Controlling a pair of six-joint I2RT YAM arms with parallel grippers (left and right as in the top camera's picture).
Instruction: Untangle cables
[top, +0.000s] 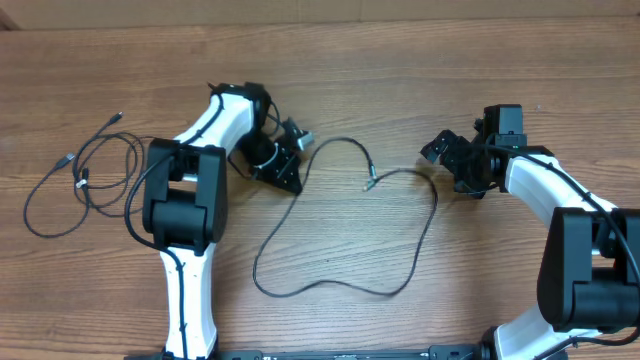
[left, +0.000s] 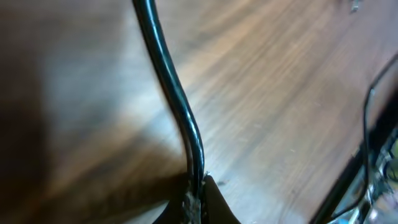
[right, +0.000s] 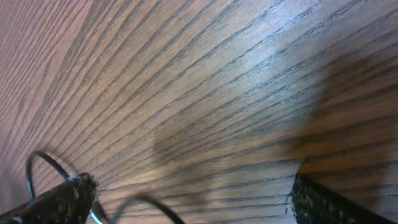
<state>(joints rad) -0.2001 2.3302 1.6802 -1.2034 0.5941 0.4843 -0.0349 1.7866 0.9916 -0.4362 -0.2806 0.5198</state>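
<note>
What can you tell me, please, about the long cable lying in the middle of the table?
The cable is thin, black and flexible, with a small silver plug tip. It lies slack on the wooden table in one wide open loop. The left pincer is shut on it at the loop's upper left; from there a short arc runs right to the tip. The right pincer, open, sits beside the loop's right bend; whether they touch is unclear.
</note>
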